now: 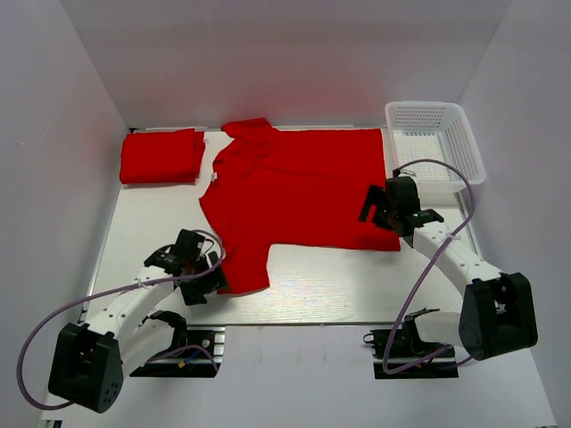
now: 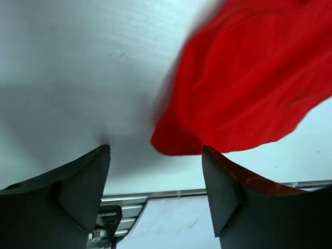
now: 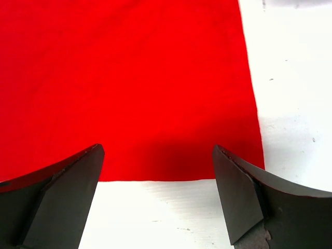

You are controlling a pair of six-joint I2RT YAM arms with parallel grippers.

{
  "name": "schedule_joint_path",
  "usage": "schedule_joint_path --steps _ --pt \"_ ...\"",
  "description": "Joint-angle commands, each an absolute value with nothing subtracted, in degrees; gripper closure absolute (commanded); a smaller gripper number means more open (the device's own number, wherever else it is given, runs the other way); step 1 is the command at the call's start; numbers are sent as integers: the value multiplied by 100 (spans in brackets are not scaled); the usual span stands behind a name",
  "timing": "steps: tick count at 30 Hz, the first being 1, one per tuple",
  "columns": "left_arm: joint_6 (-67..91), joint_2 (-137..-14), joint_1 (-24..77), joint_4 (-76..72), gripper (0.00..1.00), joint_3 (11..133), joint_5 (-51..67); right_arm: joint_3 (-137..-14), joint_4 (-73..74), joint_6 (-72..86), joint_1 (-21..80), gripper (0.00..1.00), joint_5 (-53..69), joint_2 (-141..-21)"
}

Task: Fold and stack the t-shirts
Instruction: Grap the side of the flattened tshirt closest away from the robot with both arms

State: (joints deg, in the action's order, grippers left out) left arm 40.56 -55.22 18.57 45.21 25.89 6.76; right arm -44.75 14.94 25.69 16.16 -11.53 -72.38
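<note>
Top view: one spread t-shirt (image 1: 303, 183) is laid flat across the middle of the white table (image 1: 330, 285), its collar to the left and its hem to the right. A folded t-shirt (image 1: 162, 156) is placed at the far left corner, just beside the spread one. A white mesh basket (image 1: 437, 134) is set at the far right corner. The left gripper (image 1: 207, 275) is positioned at the near sleeve (image 1: 243, 263), and the right gripper (image 1: 379, 207) at the near corner of the hem.

Left wrist view: the left gripper (image 2: 155, 176) is seen with its fingers (image 2: 78, 187) spread apart and nothing pinched between them. The rounded end of the red sleeve (image 2: 238, 93) is shown just beyond the gap, lying on the table (image 2: 78, 62); whether it is touched by the right-hand finger cannot be told.

Right wrist view: the right gripper (image 3: 155, 181) is likewise held apart, with no cloth clamped. The straight hem edge and corner of the spread t-shirt (image 3: 129, 78) are seen lying flat just beyond the fingers (image 3: 244, 192), with bare table (image 3: 295, 78) to the right.
</note>
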Motion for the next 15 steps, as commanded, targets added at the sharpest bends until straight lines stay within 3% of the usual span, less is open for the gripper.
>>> schedule_joint_path --steps 1,8,13,15 --pt "4219 -5520 1890 4114 20 2409 932 -4438 1529 2795 1591 10 -1502 -7207" --pt "4219 -6090 1890 3718 46 2320 818 -4158 1643 2891 1556 10 -1696 -7014" --pt "4043 -6275 1890 3735 100 2391 817 -3911 1731 2979 1521 10 -1898 -6934" --pt "3990 -6275 1890 3735 100 2443 1009 -3762 1793 3102 1486 10 -2012 -6900"
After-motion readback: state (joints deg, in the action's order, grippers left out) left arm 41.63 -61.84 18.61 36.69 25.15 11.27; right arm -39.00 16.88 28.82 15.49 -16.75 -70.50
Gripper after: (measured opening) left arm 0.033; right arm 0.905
